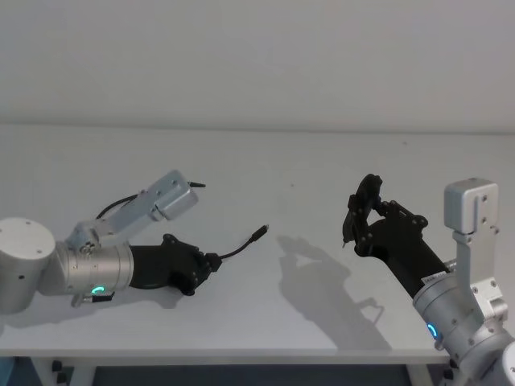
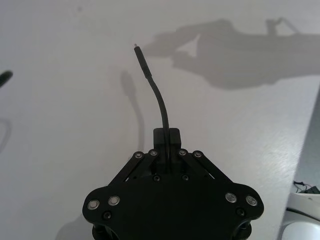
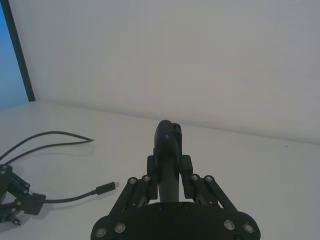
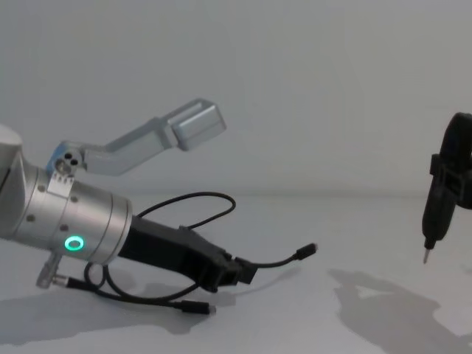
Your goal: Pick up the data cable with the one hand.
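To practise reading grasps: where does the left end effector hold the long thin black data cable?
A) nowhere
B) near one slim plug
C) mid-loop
B: the left end effector is shut on the long thin black data cable, its plug end jutting ahead above the white table; the right end effector hangs raised, apart.

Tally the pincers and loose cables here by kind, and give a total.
Long thin black data cable: 1
Black two-finger pincers: 2 (left pincer low over the white table and shut on that cable; right pincer raised, away from the cable)
Total: 3
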